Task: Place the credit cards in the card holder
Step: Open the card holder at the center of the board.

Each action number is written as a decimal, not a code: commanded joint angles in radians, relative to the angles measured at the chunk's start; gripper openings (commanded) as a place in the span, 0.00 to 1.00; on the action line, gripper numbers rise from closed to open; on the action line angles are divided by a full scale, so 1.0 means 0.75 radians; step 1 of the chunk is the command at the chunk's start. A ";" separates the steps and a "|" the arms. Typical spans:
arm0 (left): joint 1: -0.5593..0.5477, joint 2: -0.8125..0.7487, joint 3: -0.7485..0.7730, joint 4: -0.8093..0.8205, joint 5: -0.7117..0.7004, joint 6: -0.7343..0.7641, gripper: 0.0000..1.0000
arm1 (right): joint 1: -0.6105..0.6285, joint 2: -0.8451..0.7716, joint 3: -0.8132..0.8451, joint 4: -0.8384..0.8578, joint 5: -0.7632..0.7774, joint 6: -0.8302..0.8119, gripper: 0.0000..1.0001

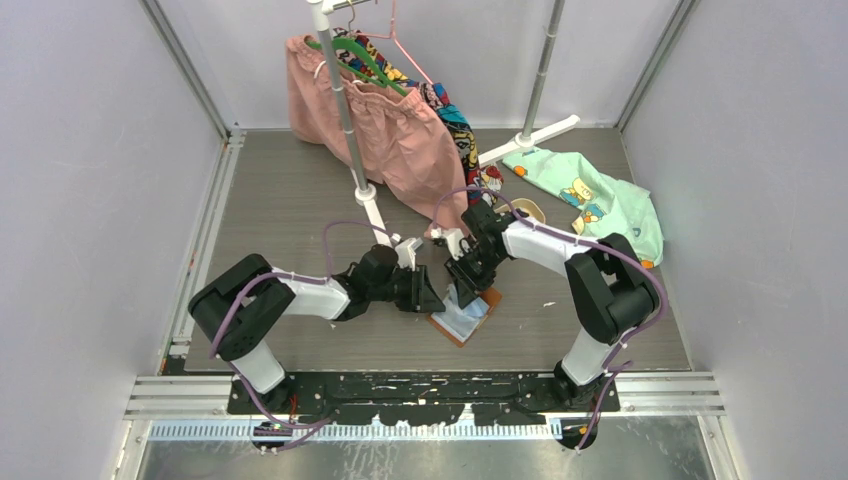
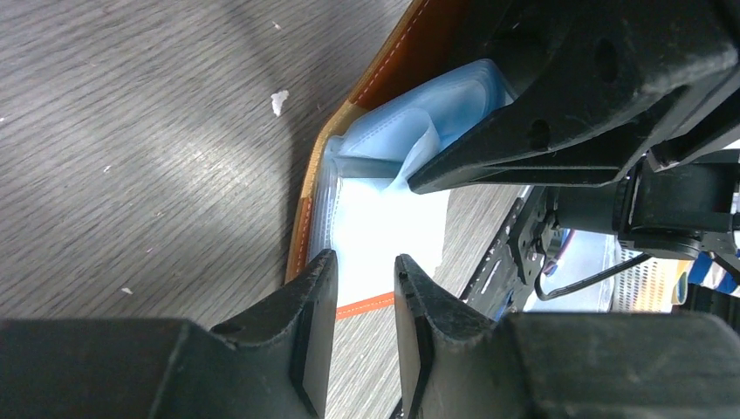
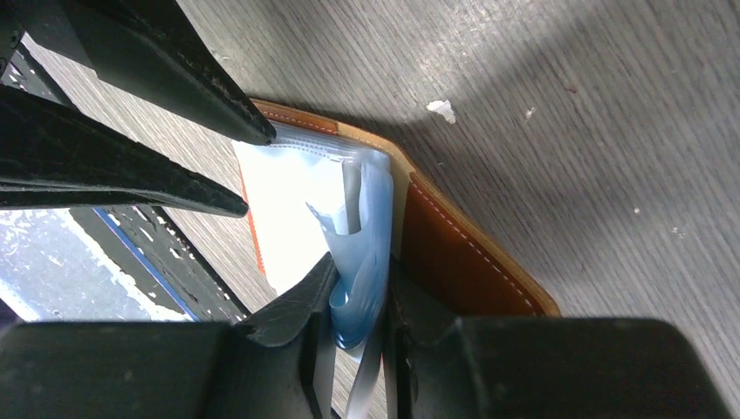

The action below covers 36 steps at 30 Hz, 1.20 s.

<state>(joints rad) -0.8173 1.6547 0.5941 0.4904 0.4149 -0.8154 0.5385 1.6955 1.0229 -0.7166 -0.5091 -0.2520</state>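
**Two arms at the card holder**

The left arm reaches in low. The left gripper (image 2: 365,266) has its fingers a little apart over the edge of the card holder's whitish page (image 2: 384,227). The card holder (image 3: 454,253) lies open on the grey table (image 1: 290,200). The right arm bends down, and the right gripper (image 3: 359,275) pinches the holder's blue pocket (image 3: 371,227). Pink shorts (image 1: 375,125) hang behind. A green shirt (image 1: 600,200) lies on the right.

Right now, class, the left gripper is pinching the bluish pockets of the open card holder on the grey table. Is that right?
No: the right gripper is pinching the bluish pockets of the open card holder on the grey table, as the right wrist view shows.
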 commanded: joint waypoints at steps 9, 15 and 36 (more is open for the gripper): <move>-0.004 0.059 0.027 0.333 0.119 -0.171 0.31 | -0.046 -0.014 0.066 -0.037 -0.148 -0.009 0.28; -0.004 0.145 0.016 0.481 0.152 -0.254 0.33 | -0.086 0.003 0.082 -0.073 -0.208 -0.018 0.31; -0.005 0.332 0.036 0.837 0.185 -0.383 0.47 | -0.284 -0.037 0.113 -0.162 -0.414 -0.049 0.64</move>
<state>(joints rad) -0.8181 1.8736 0.5949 1.0027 0.5533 -1.0798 0.3561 1.7157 1.0698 -0.8127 -0.7528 -0.2787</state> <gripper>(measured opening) 0.471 0.630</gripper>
